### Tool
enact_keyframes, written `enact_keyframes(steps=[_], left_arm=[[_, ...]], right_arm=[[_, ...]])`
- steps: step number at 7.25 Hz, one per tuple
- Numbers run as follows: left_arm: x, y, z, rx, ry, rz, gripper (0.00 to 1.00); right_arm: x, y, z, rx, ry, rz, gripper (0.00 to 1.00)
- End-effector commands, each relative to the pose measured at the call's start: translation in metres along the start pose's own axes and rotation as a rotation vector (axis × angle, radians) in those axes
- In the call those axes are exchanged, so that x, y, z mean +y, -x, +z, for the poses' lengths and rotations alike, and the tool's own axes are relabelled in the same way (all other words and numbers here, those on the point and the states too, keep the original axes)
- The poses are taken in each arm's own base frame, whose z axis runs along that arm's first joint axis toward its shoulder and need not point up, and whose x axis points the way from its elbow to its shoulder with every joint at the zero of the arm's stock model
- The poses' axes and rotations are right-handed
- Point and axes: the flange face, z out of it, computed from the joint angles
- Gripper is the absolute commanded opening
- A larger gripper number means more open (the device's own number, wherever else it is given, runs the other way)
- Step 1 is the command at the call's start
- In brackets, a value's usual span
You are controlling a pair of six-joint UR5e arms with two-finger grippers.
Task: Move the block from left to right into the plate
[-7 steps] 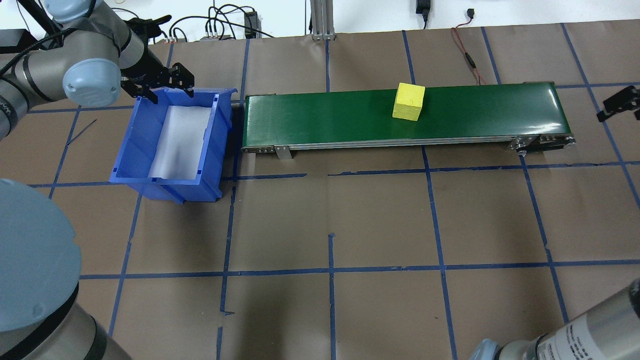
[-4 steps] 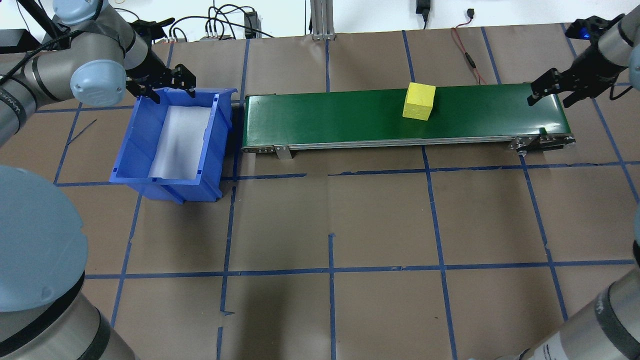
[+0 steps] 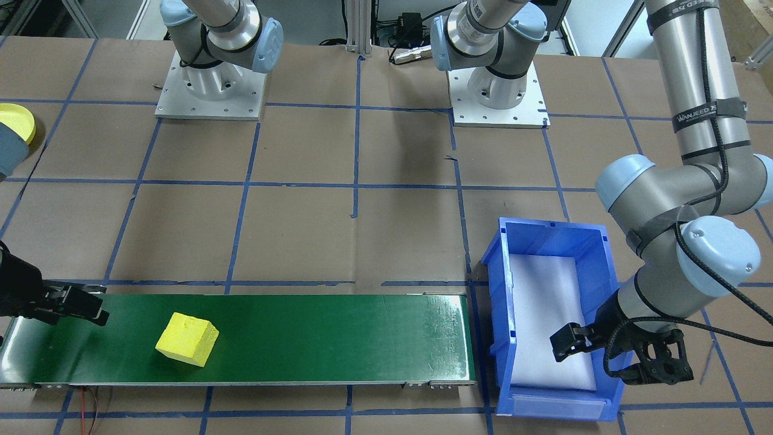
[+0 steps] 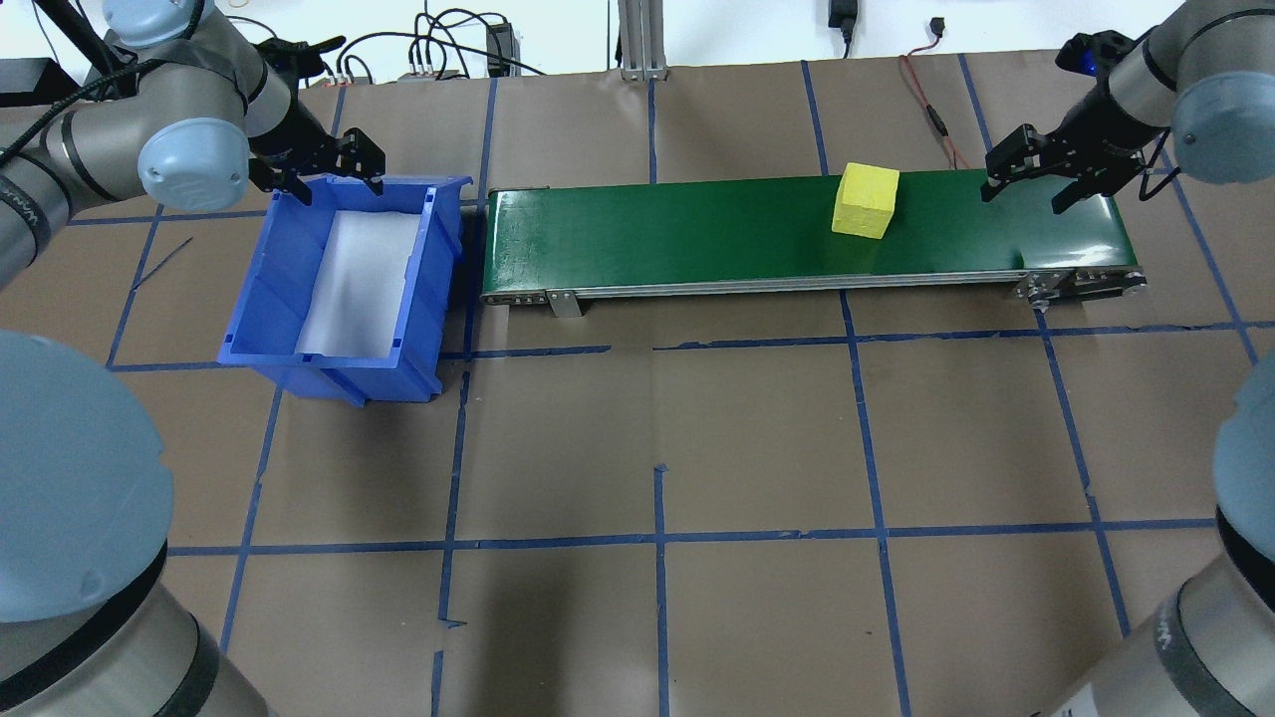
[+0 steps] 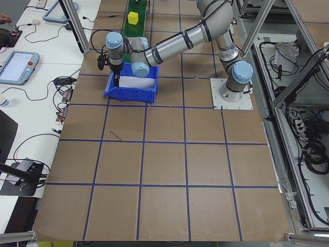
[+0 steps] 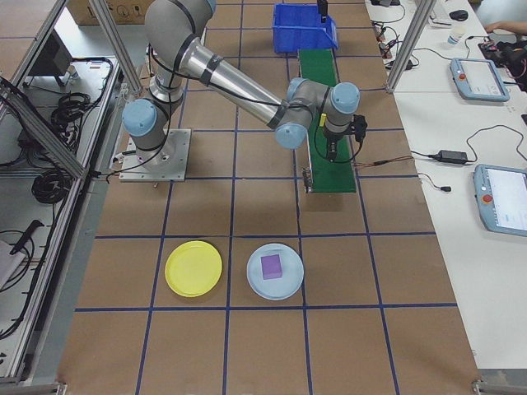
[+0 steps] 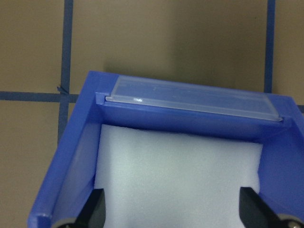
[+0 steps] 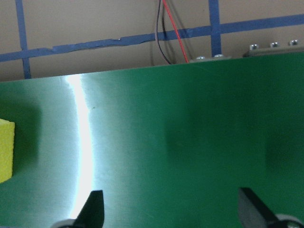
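The yellow block [image 4: 867, 199] lies on the green conveyor belt [image 4: 677, 234], toward its right end; it also shows as the block [image 3: 187, 339] and at the left edge as the block [image 8: 5, 149]. My right gripper [image 4: 1031, 182] hovers open over the belt's right end, to the right of the block and apart from it, with nothing between its fingers. My left gripper [image 4: 319, 174] hangs open and empty over the far end of the blue bin [image 4: 261, 279]. The yellow plate [image 6: 193, 269] lies on the table beyond the belt's right end.
A light blue plate [image 6: 255, 284] holding a purple block [image 6: 272, 266] sits beside the yellow plate. White foam lines the blue bin [image 7: 80, 142]. Red and black wires [image 4: 931, 110] run behind the belt. Both arm bases [image 3: 208, 90] stand on the robot's side.
The block has travelled right along the belt. My right gripper has come in from the right edge to above the belt's right end. The left gripper has barely moved.
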Motion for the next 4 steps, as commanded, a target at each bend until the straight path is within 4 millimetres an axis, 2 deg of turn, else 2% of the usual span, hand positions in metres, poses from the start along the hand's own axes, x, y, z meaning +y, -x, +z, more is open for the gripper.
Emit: enact_keyframes(steps=[1,4], left_arm=[[0.0003,0.0023,-0.0038,-0.027,-0.003,0.008,1.0],[0.0012,0.0045,-0.0054,-0.051,0.0,0.013,1.0]], right_arm=[[-0.0013,0.0026,-0.0022,-0.008,-0.01,0.0,1.0],[-0.0006,0.0032,-0.002,-0.012,-0.011,0.0,1.0]])
